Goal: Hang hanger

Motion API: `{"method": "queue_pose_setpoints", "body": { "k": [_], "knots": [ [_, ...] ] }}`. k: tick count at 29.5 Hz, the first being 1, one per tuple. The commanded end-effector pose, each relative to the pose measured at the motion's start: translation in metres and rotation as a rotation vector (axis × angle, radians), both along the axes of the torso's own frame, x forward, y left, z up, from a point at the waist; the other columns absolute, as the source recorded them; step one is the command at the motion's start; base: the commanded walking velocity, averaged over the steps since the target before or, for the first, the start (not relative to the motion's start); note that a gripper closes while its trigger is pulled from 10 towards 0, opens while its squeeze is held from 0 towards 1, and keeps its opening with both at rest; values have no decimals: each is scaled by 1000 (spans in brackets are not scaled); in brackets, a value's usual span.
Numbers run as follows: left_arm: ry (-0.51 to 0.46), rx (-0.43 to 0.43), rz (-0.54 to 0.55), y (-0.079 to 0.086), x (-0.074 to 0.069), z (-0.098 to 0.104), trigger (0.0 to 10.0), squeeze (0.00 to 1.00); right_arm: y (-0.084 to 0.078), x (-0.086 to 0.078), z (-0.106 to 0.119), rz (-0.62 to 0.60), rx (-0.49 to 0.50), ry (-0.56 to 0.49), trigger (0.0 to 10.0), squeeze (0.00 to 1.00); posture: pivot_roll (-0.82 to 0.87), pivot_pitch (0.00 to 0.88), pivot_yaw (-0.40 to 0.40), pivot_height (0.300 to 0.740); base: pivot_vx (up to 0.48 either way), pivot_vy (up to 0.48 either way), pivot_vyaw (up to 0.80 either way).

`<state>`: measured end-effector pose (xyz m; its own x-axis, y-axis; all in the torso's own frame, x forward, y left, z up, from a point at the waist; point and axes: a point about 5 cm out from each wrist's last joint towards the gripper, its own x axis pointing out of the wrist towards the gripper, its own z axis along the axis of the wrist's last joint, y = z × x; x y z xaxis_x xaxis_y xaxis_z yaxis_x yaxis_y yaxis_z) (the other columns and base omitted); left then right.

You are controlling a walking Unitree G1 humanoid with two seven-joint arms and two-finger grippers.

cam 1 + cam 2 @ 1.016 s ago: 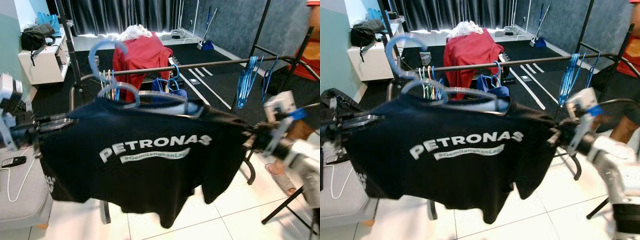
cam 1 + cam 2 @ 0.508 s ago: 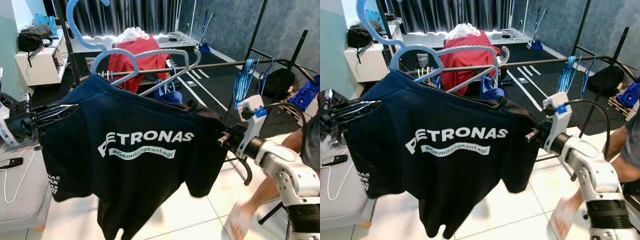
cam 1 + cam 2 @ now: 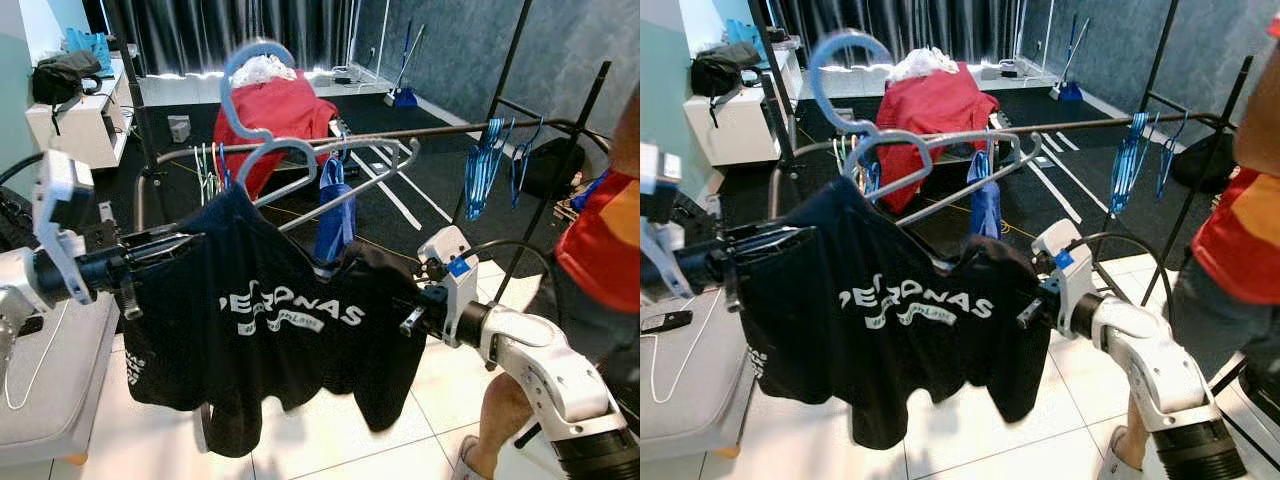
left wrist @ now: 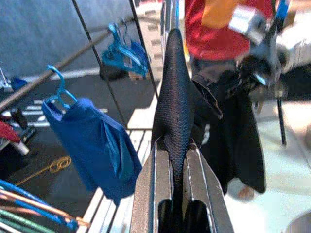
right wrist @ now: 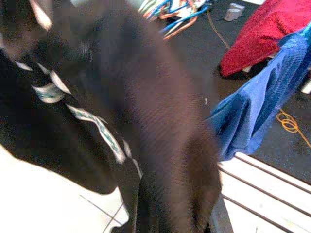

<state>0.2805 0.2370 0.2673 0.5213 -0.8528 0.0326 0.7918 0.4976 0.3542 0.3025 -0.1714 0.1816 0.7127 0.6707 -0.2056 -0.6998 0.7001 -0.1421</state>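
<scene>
White floor tiles are giving way to a dark carpet beyond, where a clothes rack is standing with its rail [image 3: 420,130] running across the room.

Starting at the left tool [image 4: 178,160]: its two fingers are pinching a fold of the black T-shirt [image 3: 270,320] at one shoulder, the cloth rising straight out from between them in the wrist view. The right tool [image 3: 408,318] is gripping the other shoulder of the same shirt; its wrist view is blurred, so the exact bite is hard to judge, but the fabric is hanging slack from that side and it appears to be clamped on it. Between the two tools the shirt is hanging rumpled, its white lettering facing the camera.

Out of the shirt's collar the light blue hanger [image 3: 902,152] is sticking up, tilted, with its hook [image 3: 845,62] riding above the level of the rail and on the near side of it. The hook is not resting on the rail; it looks apart from it.

On the rail itself a blue garment [image 3: 333,205] is already hanging near the middle, with a bunch of empty coloured hangers [image 3: 212,165] to one side and blue hangers [image 3: 487,160] farther along. A red cloth [image 3: 280,115] is draped over something behind the rack. A person in a red shirt [image 3: 600,240] is standing just beside the right arm.

So the shirt is only half on its hanger and lifted near the rack; what is left, as I judge it, is getting the hanger's other arm into the collar, carrying the hook over the rail, lowering it on, and letting go.
</scene>
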Motion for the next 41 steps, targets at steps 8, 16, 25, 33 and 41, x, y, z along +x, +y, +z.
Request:
{"method": "queue_pose_setpoints", "body": {
  "k": [8,16,25,33,41],
  "knots": [
    [-31,123,-13,-11,1,1,10000,0,6,-20,-10,140,-54,49,10000,1000,-44,0,-20,740,0,0,0],
    [-31,182,2,-10,3,-4,10000,0,-18,-38,-7,213,-122,90,10000,1000,-48,0,-15,740,0,0,0],
    [-39,378,-6,-10,5,-14,10000,0,-68,-43,57,125,-73,-95,10000,0,-53,0,-12,740,0,0,0],
    [-60,435,-42,-18,4,-13,10000,0,-61,-45,87,179,-23,-211,10000,0,-50,0,-15,740,0,0,0],
    [-87,444,-150,-34,0,-8,10000,0,-48,-50,62,367,-141,-61,10000,0,-43,0,-18,740,0,0,0]
  ]
}}
